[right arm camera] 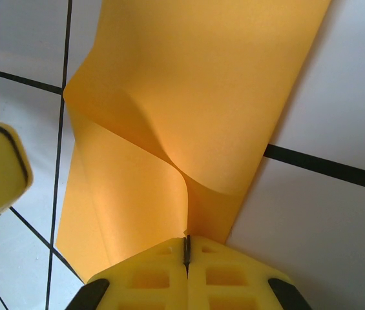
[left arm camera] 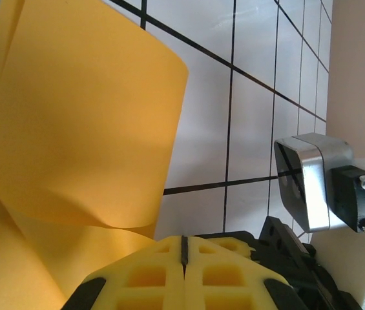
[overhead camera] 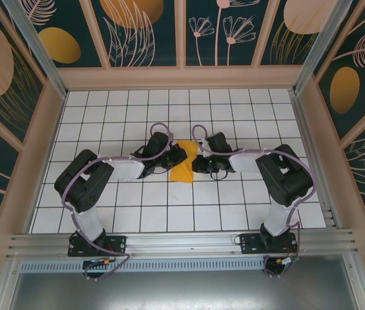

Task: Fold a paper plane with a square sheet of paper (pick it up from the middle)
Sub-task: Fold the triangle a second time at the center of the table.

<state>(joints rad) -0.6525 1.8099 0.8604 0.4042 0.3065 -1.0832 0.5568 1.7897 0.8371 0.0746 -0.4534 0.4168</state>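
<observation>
At the right wrist, fingers (right arm camera: 150, 279) pinch paper (right arm camera: 195, 97).

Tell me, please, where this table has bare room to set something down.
Crowded centre: left gripper and right gripper meet on the square sheet of paper. The table is bare along the far rows between them and the back wall, and on near tiles between the paper and the front rail.
</observation>
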